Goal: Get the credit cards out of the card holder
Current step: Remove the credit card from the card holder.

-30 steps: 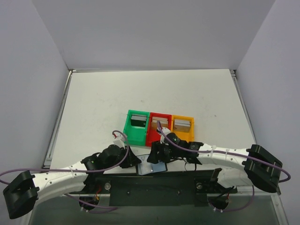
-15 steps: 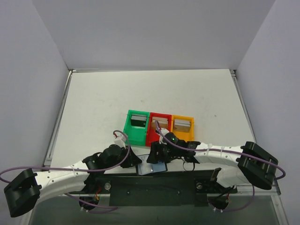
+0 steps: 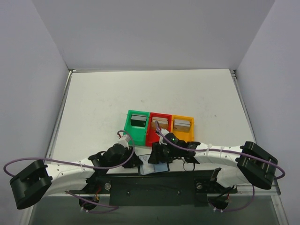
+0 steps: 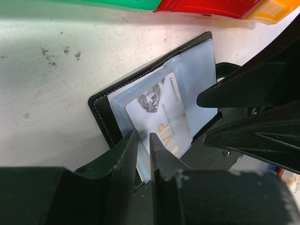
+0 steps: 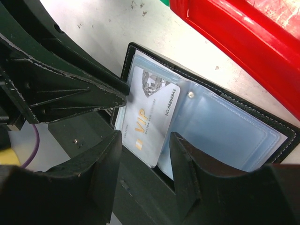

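Observation:
The card holder point(image 4: 101, 110) is a black wallet with clear blue sleeves point(image 5: 225, 131), lying open at the table's near edge point(image 3: 159, 167). A white credit card point(image 4: 159, 112) marked VIP sticks halfway out of a sleeve point(image 5: 152, 122). My left gripper point(image 4: 143, 140) has its jaws nearly together, closing around the stacked sleeve edges at one corner. My right gripper point(image 5: 145, 145) is open, with a finger on each side of the card's protruding end and not touching it. The two grippers face each other over the holder point(image 3: 147, 161).
Just beyond the holder stands a row of three joined open boxes, green point(image 3: 137, 126), red point(image 3: 158, 129) and orange point(image 3: 183, 125), each with a grey or tan card inside. The black mounting bar point(image 3: 154, 187) runs along the near edge under the holder.
The left arm has shifted right, toward the holder. Both grippers' jaws have narrowed, the left around the sleeve edges. The holder has shifted slightly right.

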Robot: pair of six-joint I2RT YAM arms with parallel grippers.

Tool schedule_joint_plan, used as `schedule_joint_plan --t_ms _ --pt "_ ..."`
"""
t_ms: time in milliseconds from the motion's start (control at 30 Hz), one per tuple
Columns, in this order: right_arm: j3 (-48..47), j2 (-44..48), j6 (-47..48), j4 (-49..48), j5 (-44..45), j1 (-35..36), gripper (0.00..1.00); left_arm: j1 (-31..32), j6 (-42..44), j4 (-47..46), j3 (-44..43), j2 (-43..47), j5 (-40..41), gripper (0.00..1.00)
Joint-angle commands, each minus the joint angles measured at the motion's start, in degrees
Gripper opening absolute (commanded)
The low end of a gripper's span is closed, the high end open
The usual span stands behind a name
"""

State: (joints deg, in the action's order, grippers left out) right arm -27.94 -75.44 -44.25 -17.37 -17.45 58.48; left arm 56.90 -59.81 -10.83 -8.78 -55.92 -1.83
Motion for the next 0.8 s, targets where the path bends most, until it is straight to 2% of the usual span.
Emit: schedule_joint_plan --t_ms 0,600,767 --pt "1.05 0.91 -0.49 -1.53 -0.39 -0.21 0.4 0.14 1.28 -3.5 -2.39 -1.73 -0.9 0.26" --pt "3.6 0.29 -1.8 -2.94 -1.0 -1.35 0.26 0.14 1.28 -4.37 -2.3 -4.1 -0.37 0.11" --pt "4.48 -0.06 -1.98 -4.52 -2.41 -2.49 0.17 0.14 1.54 -4.37 -2.65 -5.07 -0.37 0.08"
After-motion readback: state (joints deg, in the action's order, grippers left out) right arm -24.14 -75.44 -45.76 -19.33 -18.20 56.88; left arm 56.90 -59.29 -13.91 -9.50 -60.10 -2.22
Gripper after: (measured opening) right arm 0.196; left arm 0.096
